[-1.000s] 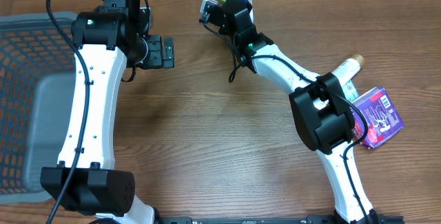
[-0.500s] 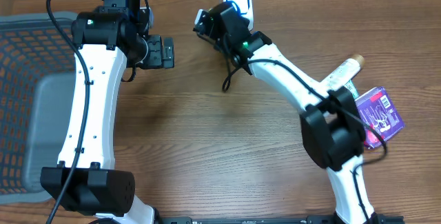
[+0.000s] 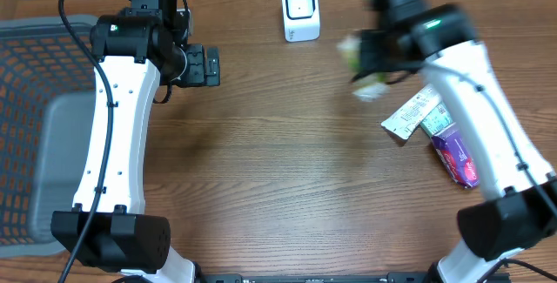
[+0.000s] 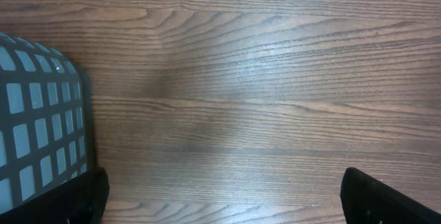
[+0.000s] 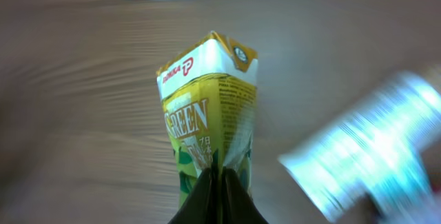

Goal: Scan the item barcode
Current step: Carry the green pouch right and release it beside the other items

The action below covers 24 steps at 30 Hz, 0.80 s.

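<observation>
The right gripper (image 5: pixel 219 194) is clamping shut on the lower end of the green tea carton (image 5: pixel 210 107). The carton's long axis is running straight out from the fingers, gabled top leading. Having left the white scanner (image 3: pixel 300 10), the carton is now blurring well to its right, near the silver pouch (image 3: pixel 409 114). The left gripper (image 3: pixel 210 65) is hanging wide open.

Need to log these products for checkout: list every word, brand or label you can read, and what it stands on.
"GREEN": front of the carton.
"POKKA": red brand mark on the carton's white top, slightly blurred.
Small print lower on the carton: too small and blurred to read.
Silver packet: print too blurred to read.
Purple packet: print too blurred to read.
</observation>
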Motion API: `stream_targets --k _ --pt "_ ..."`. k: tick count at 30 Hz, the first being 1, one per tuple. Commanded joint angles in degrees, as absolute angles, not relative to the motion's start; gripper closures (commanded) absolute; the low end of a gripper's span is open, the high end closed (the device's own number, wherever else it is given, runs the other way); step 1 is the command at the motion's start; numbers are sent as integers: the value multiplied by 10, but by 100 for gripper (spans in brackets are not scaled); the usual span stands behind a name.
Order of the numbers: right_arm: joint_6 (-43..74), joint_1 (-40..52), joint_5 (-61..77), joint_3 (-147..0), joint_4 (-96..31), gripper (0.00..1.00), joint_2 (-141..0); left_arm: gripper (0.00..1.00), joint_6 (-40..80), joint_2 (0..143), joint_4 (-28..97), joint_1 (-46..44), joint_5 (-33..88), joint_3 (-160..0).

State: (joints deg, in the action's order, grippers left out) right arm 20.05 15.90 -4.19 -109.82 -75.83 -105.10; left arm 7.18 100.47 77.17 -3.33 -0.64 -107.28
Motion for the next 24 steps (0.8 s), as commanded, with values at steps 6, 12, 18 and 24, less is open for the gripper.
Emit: stream_targets --k 6,12,18,24 --pt "405 -51 -116 -939 -728 96 -1038 0 79 1004 771 -31 0 -1073" --pt "401 -77 -114 -835 -598 75 -1038 0 79 1004 771 -31 0 -1073" --pt "327 -71 -52 -866 -623 41 -1027 0 79 1004 771 -31 0 -1073" --pt "240 -58 6 -923 -724 34 -889 0 79 1004 771 -31 0 -1073"
